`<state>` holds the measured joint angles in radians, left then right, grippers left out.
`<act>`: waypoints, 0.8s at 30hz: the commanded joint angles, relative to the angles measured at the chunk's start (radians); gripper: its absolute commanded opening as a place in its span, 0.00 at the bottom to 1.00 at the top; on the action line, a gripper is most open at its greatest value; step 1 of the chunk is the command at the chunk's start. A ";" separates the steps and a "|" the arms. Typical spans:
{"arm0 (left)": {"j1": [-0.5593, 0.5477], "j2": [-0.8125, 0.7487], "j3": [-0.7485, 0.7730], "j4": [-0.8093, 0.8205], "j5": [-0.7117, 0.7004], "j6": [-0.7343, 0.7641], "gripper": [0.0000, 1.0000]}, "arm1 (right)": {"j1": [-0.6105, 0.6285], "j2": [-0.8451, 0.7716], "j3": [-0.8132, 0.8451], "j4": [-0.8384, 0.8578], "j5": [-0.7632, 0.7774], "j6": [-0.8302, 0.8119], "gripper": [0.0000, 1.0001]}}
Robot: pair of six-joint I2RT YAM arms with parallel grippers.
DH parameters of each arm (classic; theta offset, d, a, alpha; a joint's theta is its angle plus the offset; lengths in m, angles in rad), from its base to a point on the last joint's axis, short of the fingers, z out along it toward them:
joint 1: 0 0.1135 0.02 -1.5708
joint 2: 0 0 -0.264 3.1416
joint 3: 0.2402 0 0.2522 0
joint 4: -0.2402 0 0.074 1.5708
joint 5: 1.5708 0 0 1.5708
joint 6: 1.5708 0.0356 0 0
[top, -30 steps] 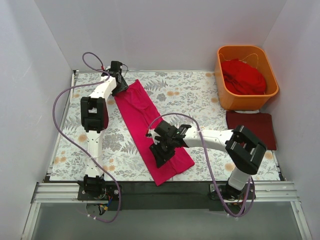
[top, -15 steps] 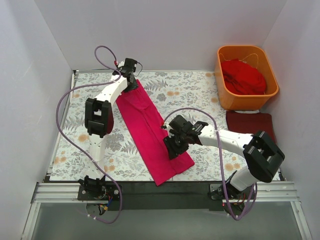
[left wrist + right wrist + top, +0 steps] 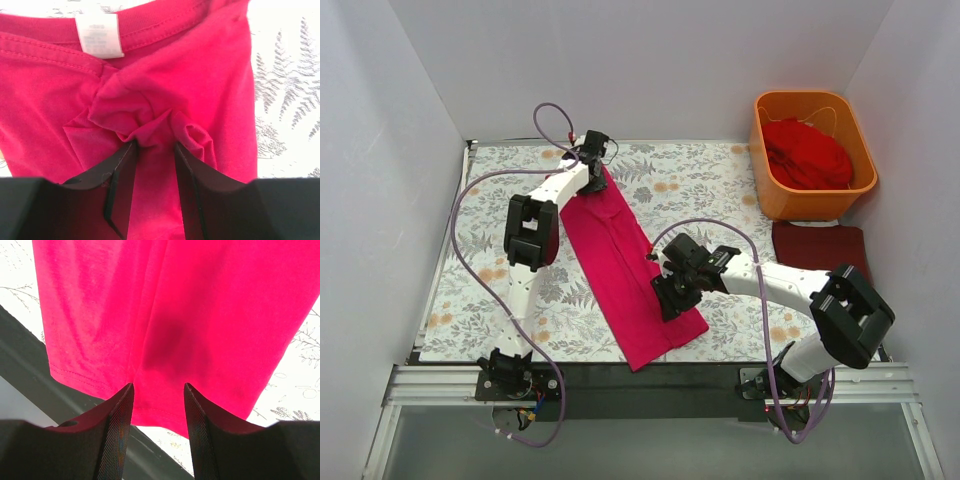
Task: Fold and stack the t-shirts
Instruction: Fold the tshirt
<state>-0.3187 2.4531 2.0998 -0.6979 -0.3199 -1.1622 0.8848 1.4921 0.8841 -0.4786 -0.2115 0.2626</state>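
Both arms have swung rightward. The left gripper (image 3: 595, 152) pinches bunched fabric just below the collar of the magenta t-shirt (image 3: 618, 262). Its folded strip runs diagonally down to the right gripper (image 3: 667, 297), whose parted fingers rest near the hem.

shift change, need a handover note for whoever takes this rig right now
Grippers: left gripper pinches bunched fabric at the collar of the pink t-shirt; right gripper open over its near hem.
Things: pink t-shirt a long folded strip on the floral cloth; maroon t-shirt folded at the right edge; scarlet t-shirt crumpled in the orange tub.
Done: maroon folded, pink folded lengthwise.
Left: finish pink, fold scarlet, stack all.
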 commanded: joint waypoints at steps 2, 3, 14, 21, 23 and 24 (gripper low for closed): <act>-0.052 0.062 0.026 0.026 0.076 0.029 0.34 | -0.006 -0.036 -0.017 0.028 0.007 0.015 0.51; -0.072 0.072 0.034 0.035 0.085 0.030 0.34 | -0.004 -0.042 -0.023 0.032 0.011 0.020 0.52; -0.125 0.159 0.189 0.162 0.117 0.056 0.47 | -0.035 -0.131 -0.092 0.081 0.035 0.090 0.52; -0.123 -0.011 0.056 0.267 0.125 0.039 0.70 | -0.037 -0.164 -0.119 0.103 0.001 0.090 0.50; -0.122 -0.099 0.025 0.276 0.122 0.039 0.73 | -0.037 -0.168 -0.122 0.113 0.003 0.093 0.50; -0.123 -0.127 0.005 0.276 0.119 0.039 0.74 | -0.037 -0.171 -0.120 0.113 0.009 0.101 0.50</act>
<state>-0.4469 2.5065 2.1441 -0.4458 -0.2008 -1.1213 0.8501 1.3491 0.7769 -0.3988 -0.1940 0.3439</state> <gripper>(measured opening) 0.732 0.502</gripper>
